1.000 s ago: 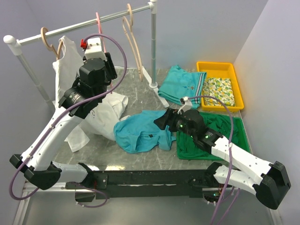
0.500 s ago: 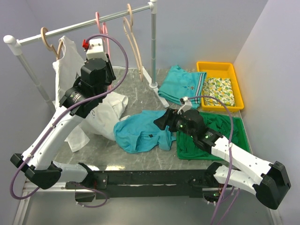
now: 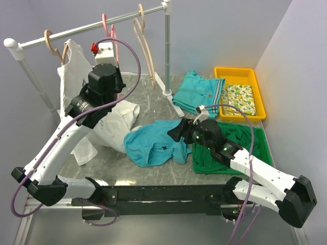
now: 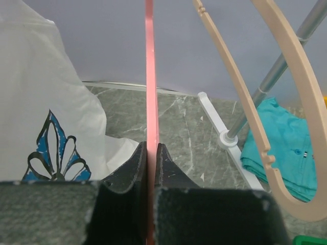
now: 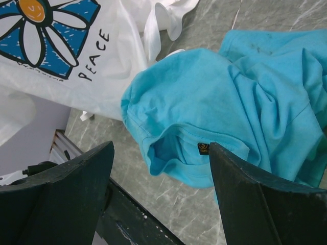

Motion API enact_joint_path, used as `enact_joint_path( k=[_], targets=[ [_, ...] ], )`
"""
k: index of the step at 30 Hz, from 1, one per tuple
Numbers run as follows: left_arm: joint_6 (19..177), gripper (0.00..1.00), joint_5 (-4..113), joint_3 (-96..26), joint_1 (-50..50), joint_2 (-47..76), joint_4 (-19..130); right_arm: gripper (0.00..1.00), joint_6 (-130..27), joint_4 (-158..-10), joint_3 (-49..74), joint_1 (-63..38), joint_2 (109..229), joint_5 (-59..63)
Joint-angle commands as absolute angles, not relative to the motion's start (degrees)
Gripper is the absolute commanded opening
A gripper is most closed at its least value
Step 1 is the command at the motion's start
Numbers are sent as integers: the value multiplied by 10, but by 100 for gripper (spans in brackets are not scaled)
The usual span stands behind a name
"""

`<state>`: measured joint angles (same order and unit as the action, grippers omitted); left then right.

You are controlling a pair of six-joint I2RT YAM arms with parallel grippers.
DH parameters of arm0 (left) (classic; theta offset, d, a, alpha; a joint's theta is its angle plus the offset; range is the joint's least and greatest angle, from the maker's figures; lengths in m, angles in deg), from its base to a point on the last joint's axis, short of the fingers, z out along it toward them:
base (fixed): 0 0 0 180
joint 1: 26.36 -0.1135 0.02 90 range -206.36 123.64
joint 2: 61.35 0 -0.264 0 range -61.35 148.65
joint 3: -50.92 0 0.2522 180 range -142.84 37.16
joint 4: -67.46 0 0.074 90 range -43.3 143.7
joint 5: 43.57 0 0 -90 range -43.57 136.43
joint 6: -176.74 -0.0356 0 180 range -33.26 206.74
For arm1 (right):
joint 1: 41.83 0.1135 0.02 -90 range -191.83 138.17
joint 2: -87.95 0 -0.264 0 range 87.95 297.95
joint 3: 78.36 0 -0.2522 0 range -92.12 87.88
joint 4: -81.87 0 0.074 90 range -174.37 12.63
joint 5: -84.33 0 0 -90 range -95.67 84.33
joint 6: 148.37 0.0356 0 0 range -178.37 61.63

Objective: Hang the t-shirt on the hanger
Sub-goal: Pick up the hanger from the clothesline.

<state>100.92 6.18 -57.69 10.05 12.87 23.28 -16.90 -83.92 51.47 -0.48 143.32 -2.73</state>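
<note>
My left tool (image 4: 150,153) is clamped on the thin pink plastic hanger (image 4: 149,76); my right tool (image 5: 161,150) hangs wide open, empty, over the crumpled turquoise cotton t-shirt (image 5: 204,87).

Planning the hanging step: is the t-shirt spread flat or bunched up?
Bunched up: the t-shirt lies in a rumpled heap with overlapping folds, sleeves not laid out.

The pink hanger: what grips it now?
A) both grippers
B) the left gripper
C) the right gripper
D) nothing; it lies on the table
B: in the left wrist view the left gripper is shut on the thin bar of the pink hanger, while the right gripper hovers open above the t-shirt.
</note>
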Motion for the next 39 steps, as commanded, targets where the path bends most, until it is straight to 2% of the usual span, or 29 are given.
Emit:
enact_joint_path(
  k=[1,11,24,33,39],
  targets=[
    [969,1,54,-599,99,117,245,83,-170,-859,507,-8,1438,-20],
    [913,1,86,-545,99,30,323,82,-169,-875,507,-8,1447,-14],
    [924,1,172,-472,99,-39,291,83,-178,-870,504,-8,1454,-21],
    [915,1,233,-390,98,-142,253,82,-189,-830,505,-7,1455,-56],
    [920,1,269,-321,98,-219,227,79,-193,-794,513,19,1443,-121]
  ],
)
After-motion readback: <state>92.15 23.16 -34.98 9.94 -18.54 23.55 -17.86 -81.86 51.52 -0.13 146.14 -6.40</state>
